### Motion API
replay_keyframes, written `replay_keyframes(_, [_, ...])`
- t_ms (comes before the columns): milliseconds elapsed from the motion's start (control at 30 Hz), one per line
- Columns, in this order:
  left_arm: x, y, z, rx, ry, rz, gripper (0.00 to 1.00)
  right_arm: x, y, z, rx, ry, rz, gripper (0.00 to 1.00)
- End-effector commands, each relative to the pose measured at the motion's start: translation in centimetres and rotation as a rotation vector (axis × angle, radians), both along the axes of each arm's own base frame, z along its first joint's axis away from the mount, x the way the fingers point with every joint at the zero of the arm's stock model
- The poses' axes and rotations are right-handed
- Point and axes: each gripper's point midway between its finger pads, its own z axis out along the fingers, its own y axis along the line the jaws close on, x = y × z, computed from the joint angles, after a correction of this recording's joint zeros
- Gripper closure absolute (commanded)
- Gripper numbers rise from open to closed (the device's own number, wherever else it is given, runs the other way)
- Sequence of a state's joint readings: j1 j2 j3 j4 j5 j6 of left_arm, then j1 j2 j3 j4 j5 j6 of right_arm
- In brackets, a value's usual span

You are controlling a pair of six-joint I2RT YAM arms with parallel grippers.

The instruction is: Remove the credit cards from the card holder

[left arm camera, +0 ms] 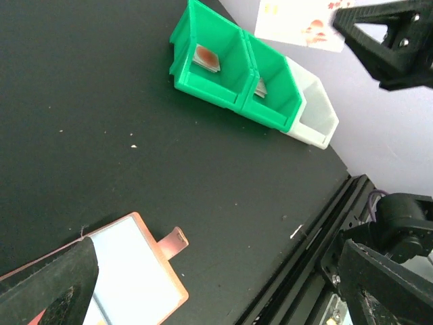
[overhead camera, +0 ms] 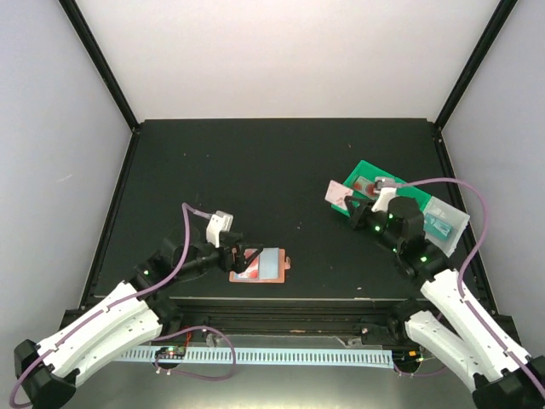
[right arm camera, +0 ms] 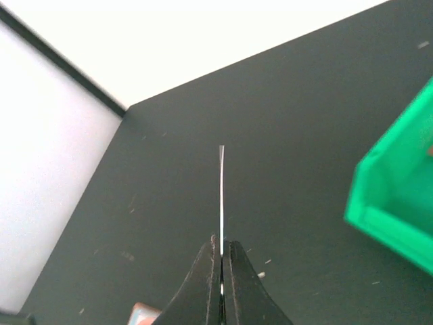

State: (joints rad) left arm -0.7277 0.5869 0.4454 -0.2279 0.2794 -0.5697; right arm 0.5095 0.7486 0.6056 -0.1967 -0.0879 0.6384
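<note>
The card holder (overhead camera: 266, 267) lies open near the table's front edge, light blue lining up and brown tab (left arm camera: 173, 242) to the right. A red card (overhead camera: 248, 259) shows on its left panel. My left gripper (overhead camera: 239, 254) is open over that panel; one finger (left arm camera: 51, 284) rests on it, the other (left arm camera: 385, 284) is far to the right. My right gripper (overhead camera: 354, 204) is shut on a white card (overhead camera: 338, 193), held above the table beside the green bins. The right wrist view shows that card edge-on (right arm camera: 221, 196).
Two joined green bins (left arm camera: 223, 68) and a clear bin (left arm camera: 312, 112) stand at the right back. A card lies in each green bin (left arm camera: 206, 58). The table's front rail (left arm camera: 318, 237) runs just past the holder.
</note>
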Motion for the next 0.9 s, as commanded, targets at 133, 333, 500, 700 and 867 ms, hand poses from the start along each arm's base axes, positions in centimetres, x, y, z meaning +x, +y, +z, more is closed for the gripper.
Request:
replay_keyframes(133, [0.9,0.6,1.6,0.079,-0.086,0.014,0.01,2.9,-7.6,0.5,-0.121,0.058,-0.168,0.99])
replay_keyframes(333, [1.3,1.4,0.3,0.156,-0.083,0.045,0.01,5.0,-13.0,-1.0,-0.143,0.132,-0.3,0.99])
replay_keyframes(500, [1.3,1.7,-0.3,0.169,-0.054,0.058,0.01,6.5,-16.5,-3.4,-0.143,0.23,-0.362,0.99])
replay_keyframes(700, [1.5,1.6,-1.0,0.185,-0.033,0.059,0.01,7.3,-18.9,-6.7,-0.152,0.343,-0.406,0.99])
replay_keyframes(867, [1.4,1.6,-0.7,0.177,-0.04,0.06,0.01,7.6,-19.1,-8.4,-0.155,0.371,-0.403,0.99])
